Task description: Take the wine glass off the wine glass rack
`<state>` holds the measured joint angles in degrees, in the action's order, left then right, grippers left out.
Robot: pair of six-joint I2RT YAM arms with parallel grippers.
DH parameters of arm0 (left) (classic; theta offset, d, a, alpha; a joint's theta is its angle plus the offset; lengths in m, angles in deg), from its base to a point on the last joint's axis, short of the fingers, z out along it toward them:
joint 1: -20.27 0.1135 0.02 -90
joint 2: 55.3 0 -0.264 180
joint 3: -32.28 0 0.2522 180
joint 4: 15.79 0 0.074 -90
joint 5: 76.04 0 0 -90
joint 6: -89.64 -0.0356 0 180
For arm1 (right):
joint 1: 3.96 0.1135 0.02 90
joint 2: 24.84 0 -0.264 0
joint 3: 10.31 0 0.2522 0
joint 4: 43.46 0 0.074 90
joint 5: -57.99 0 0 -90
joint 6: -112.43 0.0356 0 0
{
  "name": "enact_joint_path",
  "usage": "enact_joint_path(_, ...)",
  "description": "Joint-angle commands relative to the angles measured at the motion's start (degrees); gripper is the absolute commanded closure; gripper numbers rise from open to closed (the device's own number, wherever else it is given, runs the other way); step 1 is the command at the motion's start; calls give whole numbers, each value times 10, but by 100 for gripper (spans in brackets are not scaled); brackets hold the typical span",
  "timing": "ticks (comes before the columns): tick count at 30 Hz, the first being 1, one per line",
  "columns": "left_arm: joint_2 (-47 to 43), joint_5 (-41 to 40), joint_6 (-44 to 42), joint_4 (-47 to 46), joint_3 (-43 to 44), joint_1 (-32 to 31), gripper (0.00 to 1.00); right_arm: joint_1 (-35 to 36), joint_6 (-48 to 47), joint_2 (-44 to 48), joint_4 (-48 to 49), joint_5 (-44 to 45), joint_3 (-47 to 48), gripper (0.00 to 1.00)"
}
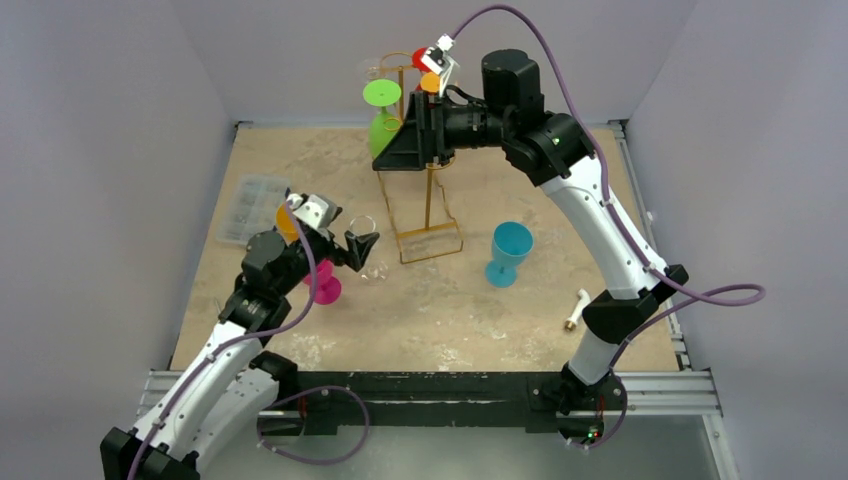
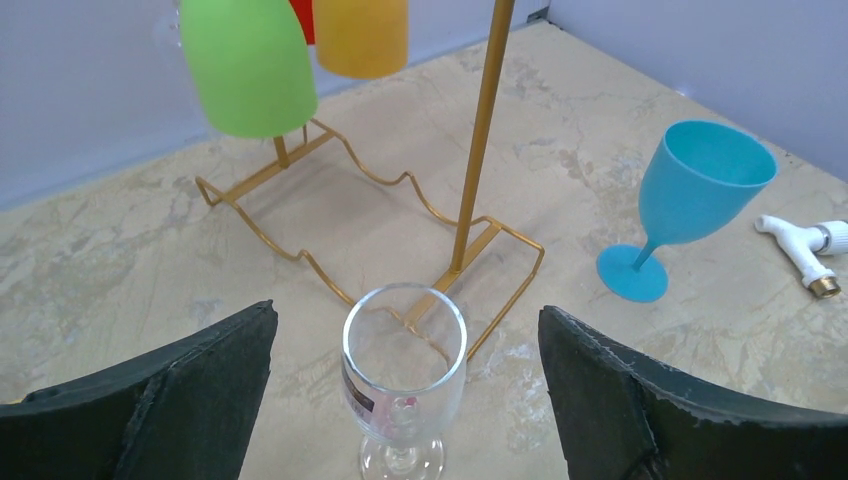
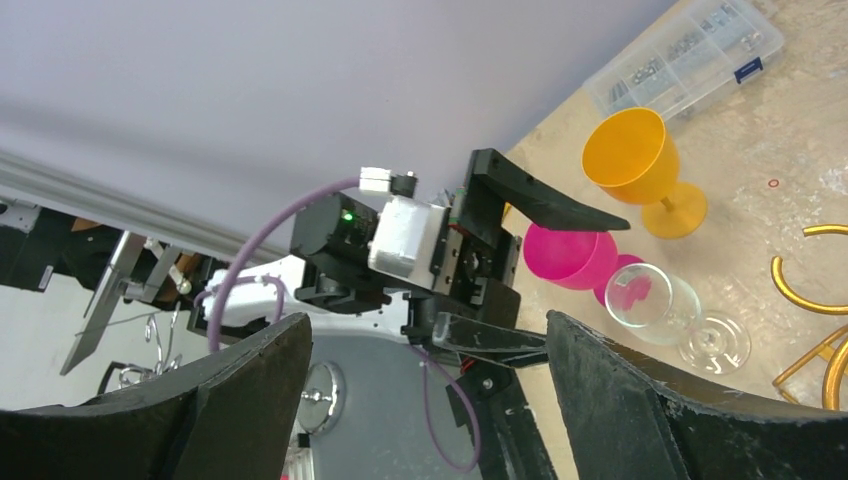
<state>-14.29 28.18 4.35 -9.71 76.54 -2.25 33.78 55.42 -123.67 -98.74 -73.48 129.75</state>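
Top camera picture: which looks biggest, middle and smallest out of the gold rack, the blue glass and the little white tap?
Largest: the wine glass rack.
Next: the blue wine glass.
Smallest: the white tap fitting, clearly tiny next to the others.

The left arm (image 1: pixel 200 385) and the right arm (image 1: pixel 610 230) share one build: white moulded link shells joined by black cylindrical joint housings, mounted on black bases (image 1: pixel 580 392). A purple cable (image 1: pixel 700 296) runs in loops along each arm. A green indicator lamp (image 1: pixel 556 140) is lit on the left arm's upper joint. The left hand (image 1: pixel 360 245) and the right hand (image 1: pixel 392 150) are black. Each carries a white-and-grey camera module (image 1: pixel 437 55) and two wedge-shaped matte fingers (image 2: pixel 190 400) with rough, chipped edges.
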Motion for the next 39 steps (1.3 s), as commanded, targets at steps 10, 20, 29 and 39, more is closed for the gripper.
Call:
enact_joint_path(10, -17, -113, -12, 170, 188, 2, 0, -10, -13, 41, 47, 9, -18, 1)
enact_joint_path(20, 20, -275, 87, 294, 353, 2, 0, -16, -8, 78, 73, 114, -66, 1)
enact_joint_path(29, 126, -223, 98, 442, 526, 6, 0, -16, -33, 172, 29, 389, -146, 1)
enact_joint_path(39, 147, -216, 115, 450, 541, 17, 0, -16, -44, 282, 7, 505, -265, 1)
